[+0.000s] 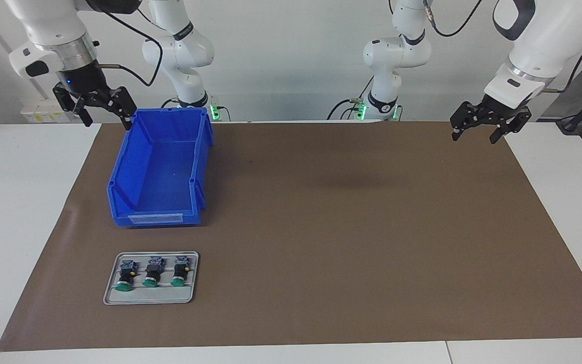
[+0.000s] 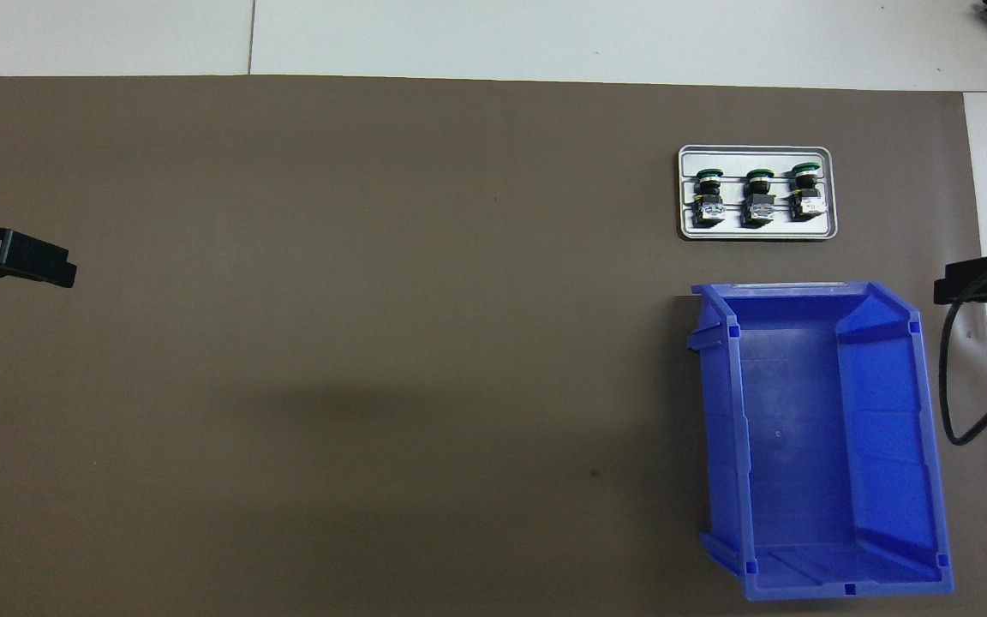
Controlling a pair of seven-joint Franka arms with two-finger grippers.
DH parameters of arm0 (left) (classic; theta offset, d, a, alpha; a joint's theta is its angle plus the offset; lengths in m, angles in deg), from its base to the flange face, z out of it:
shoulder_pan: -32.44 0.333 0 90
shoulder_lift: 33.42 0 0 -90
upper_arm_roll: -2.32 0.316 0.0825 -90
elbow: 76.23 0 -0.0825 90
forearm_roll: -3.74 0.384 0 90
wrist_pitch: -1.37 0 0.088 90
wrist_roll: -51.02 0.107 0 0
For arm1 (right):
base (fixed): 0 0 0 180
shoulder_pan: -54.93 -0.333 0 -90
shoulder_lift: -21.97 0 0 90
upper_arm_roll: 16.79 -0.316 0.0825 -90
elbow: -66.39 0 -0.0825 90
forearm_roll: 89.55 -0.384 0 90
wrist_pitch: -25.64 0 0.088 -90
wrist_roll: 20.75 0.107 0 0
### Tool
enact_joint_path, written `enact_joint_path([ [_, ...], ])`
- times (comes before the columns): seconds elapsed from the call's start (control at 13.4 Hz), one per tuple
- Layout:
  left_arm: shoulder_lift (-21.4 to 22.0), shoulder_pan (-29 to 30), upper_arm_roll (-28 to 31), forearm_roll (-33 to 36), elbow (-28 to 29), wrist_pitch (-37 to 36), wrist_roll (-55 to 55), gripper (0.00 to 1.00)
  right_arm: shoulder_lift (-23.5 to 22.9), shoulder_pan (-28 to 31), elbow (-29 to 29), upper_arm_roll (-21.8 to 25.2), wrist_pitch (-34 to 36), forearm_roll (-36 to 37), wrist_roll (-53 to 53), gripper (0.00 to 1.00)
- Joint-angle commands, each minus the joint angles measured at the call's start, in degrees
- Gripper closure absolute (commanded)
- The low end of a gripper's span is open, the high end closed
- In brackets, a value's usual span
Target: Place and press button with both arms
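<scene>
Most of the brown mat [image 1: 351,227] is left bare for passing, while the edge toward the right arm's end is blocked by a tall blue bin [image 1: 162,169] and, farther from the robots, a low grey tray [image 1: 150,298] holding three buttons [image 1: 152,272].
</scene>
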Motion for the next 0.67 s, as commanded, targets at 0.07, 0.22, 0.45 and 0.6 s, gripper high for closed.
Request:
enact_joint_path([
  [0.07, 1.0, -0.6, 0.4, 0.8, 0.6, -0.7, 0.5, 0.0, 0.8, 1.3, -2.0, -0.3, -0.9, 0.0, -0.7, 0.0],
  [0.22, 1.0, -0.6, 0.4, 0.8, 0.6, -0.7, 0.5, 0.0, -0.7, 1.4, -1.2, -0.3, -1.5, 0.0, -0.8, 0.0],
  [0.45, 1.0, -0.6, 0.4, 0.8, 0.6, -0.7, 0.5, 0.0, -7.3, 1.3, 1.8, -0.3, -10.1, 0.0, -0.9, 0.0],
  [0.6, 1.0, -0.6, 0.4, 0.8, 0.6, -0.7, 0.5, 0.0, -13.3, 1.5, 3.1, -0.4, -16.4, 0.0, -1.0, 0.0],
])
